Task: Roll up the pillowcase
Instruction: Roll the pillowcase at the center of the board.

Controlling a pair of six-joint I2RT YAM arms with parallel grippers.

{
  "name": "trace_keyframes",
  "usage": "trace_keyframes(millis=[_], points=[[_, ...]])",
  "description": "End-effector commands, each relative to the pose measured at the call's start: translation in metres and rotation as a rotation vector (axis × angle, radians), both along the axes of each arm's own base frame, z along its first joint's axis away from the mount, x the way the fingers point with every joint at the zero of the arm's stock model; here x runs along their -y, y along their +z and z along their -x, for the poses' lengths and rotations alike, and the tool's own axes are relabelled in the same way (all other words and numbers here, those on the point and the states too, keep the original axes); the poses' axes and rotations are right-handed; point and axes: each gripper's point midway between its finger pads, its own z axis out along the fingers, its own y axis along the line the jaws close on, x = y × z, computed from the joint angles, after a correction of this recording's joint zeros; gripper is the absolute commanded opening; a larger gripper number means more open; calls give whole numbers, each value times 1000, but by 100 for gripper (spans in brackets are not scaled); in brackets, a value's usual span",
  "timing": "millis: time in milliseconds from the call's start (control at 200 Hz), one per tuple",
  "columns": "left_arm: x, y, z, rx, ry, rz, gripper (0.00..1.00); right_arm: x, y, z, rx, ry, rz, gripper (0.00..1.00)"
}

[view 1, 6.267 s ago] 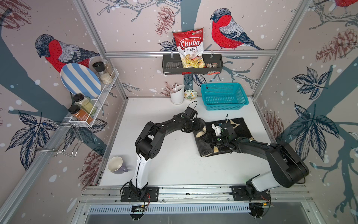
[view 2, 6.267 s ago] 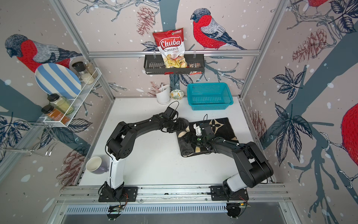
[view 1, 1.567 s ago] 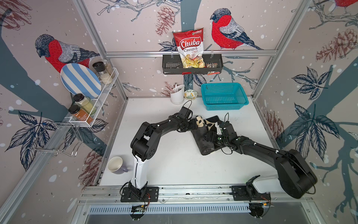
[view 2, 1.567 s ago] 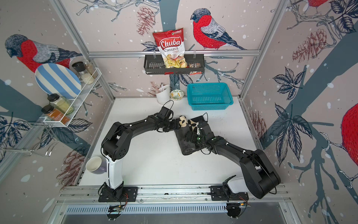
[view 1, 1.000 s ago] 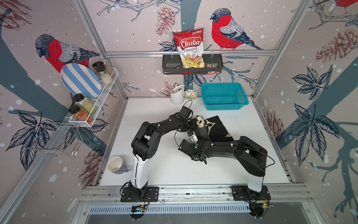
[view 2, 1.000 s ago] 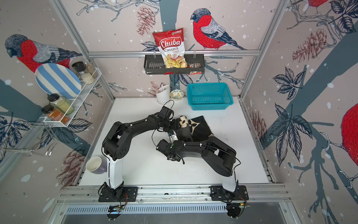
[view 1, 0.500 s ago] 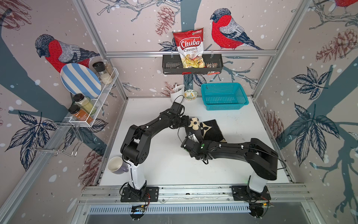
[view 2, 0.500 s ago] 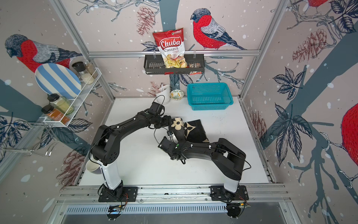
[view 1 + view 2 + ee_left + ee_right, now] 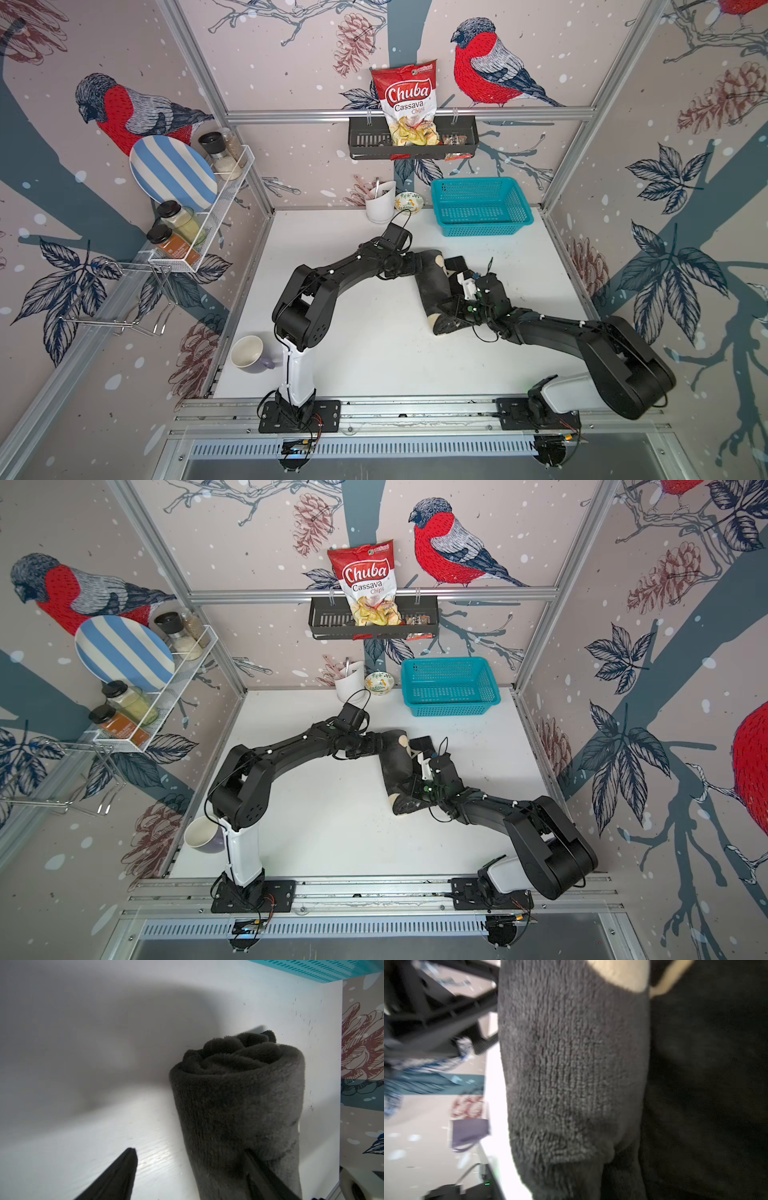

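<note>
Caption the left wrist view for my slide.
Rolled black pillowcase lies on the white table, one finger of the open left hand against it.

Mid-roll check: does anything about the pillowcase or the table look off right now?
The pillowcase is rolled and lies slantwise on the table. A dark flap lies flat beside its far end, apparently a corner not yet wound in. In the left wrist view, inner layers bulge out of the roll's end. Nothing spilled or damaged.
</note>
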Motion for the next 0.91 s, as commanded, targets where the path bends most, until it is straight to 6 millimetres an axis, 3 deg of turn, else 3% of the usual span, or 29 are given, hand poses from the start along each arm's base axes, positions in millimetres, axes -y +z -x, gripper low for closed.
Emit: trace_keyframes(millis=[0,150,270,295,305,395,455,580,725,825,900], points=[[20,-12,5,-37,-23,15,78,8,-2,11,-108,-3,-105,19],[36,-33,12,-72,-46,-14,78,29,-3,4,-88,-50,-30,61],[40,-42,16,-89,-52,-27,77,58,0,-7,-41,-146,178,81],[39,-43,16,-91,-53,-31,77,67,1,-10,-27,-182,246,97],[39,-44,16,-91,-53,-31,77,71,3,-10,-19,-194,273,99],[38,-45,17,-93,-51,-39,77,99,20,-13,64,-312,549,100],[38,-44,16,-88,-51,-42,77,107,37,-12,157,-360,709,100],[38,-43,15,-82,-56,-45,77,81,55,-5,280,-311,867,100],[38,-44,14,-86,-56,-51,77,39,40,3,355,-182,1061,100],[38,-44,14,-86,-57,-51,77,15,20,7,385,-97,1186,100],[37,-44,14,-87,-57,-54,77,8,0,8,377,-51,1254,88]])
